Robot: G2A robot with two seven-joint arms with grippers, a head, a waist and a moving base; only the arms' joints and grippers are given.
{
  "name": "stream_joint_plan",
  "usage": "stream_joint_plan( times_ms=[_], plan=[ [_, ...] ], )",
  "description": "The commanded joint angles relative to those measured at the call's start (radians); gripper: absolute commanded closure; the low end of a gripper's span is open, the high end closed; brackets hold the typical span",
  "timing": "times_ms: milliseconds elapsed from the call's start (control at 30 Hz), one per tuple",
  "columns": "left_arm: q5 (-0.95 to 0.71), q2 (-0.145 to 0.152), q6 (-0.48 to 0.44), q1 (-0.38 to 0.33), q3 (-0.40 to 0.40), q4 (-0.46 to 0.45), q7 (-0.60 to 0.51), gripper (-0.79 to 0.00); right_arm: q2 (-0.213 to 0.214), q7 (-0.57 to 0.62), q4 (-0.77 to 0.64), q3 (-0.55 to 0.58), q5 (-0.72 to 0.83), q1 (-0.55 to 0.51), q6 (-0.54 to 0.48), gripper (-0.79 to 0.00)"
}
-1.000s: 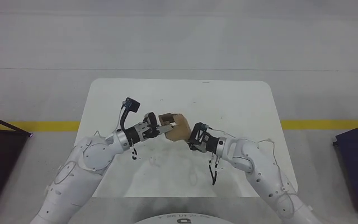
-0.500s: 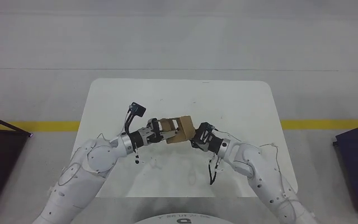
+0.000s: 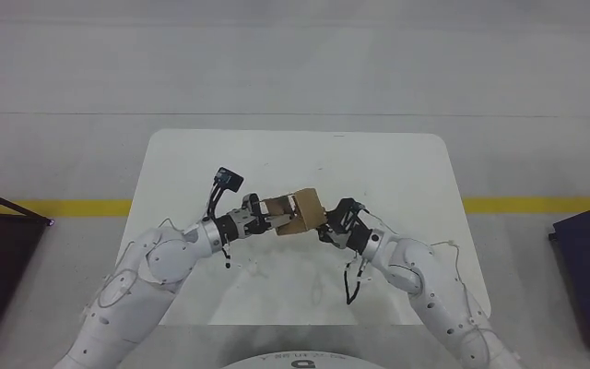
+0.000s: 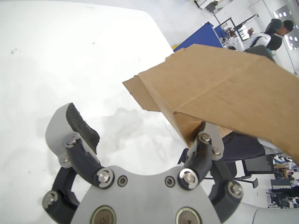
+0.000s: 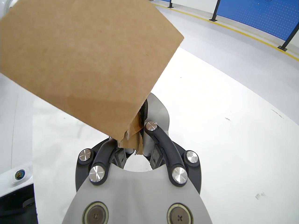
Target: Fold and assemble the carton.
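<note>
Carton (image 3: 298,212): brown cardboard, partly folded, tilted, held over the middle of the table (image 3: 387,166) between the two grippers. In the left wrist view, one loose flap juts from its lower corner.

Left gripper (image 3: 265,221): at the carton's left end. Jaws spread wide. One finger (image 4: 206,136) touches the carton's (image 4: 210,87) lower edge; the other finger (image 4: 78,127) stands well apart from it, over the bare table (image 4: 58,47).

Right gripper (image 3: 325,224): at the carton's right end. Jaws clamped on the bottom corner edge of the carton (image 5: 88,47), as its own gripper (image 5: 137,129) view shows.

Table (image 5: 222,117): white, rounded corners.
</note>
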Motion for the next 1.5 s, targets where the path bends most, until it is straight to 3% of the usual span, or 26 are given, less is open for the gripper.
stream_joint_plan(
  times_ms=[0,233,333,567,733,1100,1467],
  plan=[
    [0.010,0.001,-0.007,0.010,-0.016,-0.011,0.042,-0.785,-0.001,-0.002,0.018,0.003,0.051,0.002,-0.020,0.000],
    [0.102,0.015,-0.034,0.062,-0.103,-0.078,0.120,-0.785,-0.003,0.095,0.048,0.012,0.145,0.025,-0.025,0.000],
    [0.214,0.023,-0.078,0.086,-0.131,-0.138,0.148,-0.785,-0.005,0.144,0.049,0.006,0.168,0.035,-0.015,0.000],
    [0.468,0.033,-0.157,0.124,-0.130,-0.270,0.205,-0.785,-0.010,0.287,0.045,-0.012,0.226,0.073,0.038,0.000],
    [0.468,0.033,-0.157,0.124,-0.130,-0.270,0.205,-0.785,-0.012,0.368,0.023,-0.022,0.219,0.096,0.064,0.000],
    [0.547,0.034,-0.169,0.115,-0.102,-0.297,0.180,-0.785,-0.014,0.397,0.020,-0.032,0.219,0.095,0.083,0.000],
    [0.689,0.034,-0.187,0.101,-0.035,-0.326,0.144,-0.785,-0.033,0.692,-0.045,-0.110,0.276,0.183,0.243,0.000]
  ],
)
